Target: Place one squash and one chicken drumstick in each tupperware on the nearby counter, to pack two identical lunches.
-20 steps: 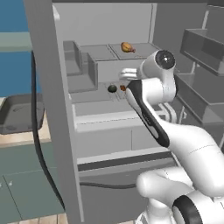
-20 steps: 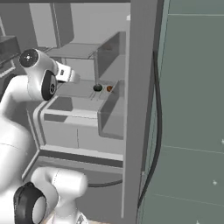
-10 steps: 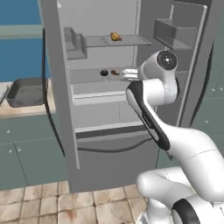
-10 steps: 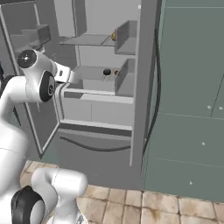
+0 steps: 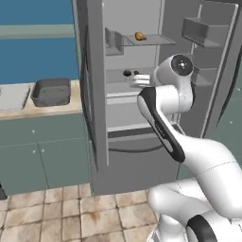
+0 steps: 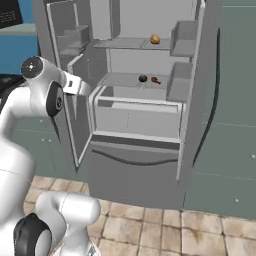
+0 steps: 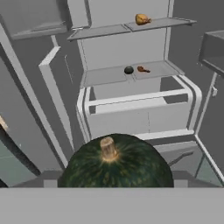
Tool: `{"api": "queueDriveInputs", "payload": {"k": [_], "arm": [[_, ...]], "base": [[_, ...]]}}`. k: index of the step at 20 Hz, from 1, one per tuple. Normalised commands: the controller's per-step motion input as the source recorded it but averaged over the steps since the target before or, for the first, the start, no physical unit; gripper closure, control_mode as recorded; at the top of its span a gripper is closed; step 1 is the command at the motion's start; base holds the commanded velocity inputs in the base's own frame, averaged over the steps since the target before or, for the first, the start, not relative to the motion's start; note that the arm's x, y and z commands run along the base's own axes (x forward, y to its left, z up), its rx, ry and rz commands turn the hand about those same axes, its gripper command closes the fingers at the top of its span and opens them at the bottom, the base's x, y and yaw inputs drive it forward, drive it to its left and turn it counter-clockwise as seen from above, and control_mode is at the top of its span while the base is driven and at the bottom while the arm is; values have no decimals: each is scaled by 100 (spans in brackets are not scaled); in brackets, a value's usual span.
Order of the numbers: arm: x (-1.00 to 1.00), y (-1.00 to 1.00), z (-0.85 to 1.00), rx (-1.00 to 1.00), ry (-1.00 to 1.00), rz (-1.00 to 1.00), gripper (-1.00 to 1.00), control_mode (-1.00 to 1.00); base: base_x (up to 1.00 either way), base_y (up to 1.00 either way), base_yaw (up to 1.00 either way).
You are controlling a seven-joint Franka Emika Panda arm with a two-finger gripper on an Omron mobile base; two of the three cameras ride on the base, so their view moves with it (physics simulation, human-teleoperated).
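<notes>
An open grey refrigerator fills the centre, its doors swung wide to either side. On the upper shelf lies a plump golden-orange chicken drumstick. On the middle shelf sit a small dark-green squash and, just beside it to the right, a thinner reddish-orange drumstick, apart from each other. Below them is a closed drawer. The white arm rises at left, its wrist reaching toward the left door. Tiled floor lies below.
</notes>
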Motion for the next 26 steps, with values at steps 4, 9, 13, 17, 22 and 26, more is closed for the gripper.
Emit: {"api": "queueDriveInputs", "payload": {"k": [4,9,13,17,22,26], "arm": [[0,0,0,0,0,0,100,100],[0,0,0,0,0,0,100,100],[0,0,0,0,0,0,100,100],[0,0,0,0,0,0,100,100],[0,0,0,0,0,0,100,100],[0,0,0,0,0,0,100,100]], "base": [[0,100,0],[0,100,0],[3,100,0],[18,100,0],[49,78,0],[79,38,-1]]}}
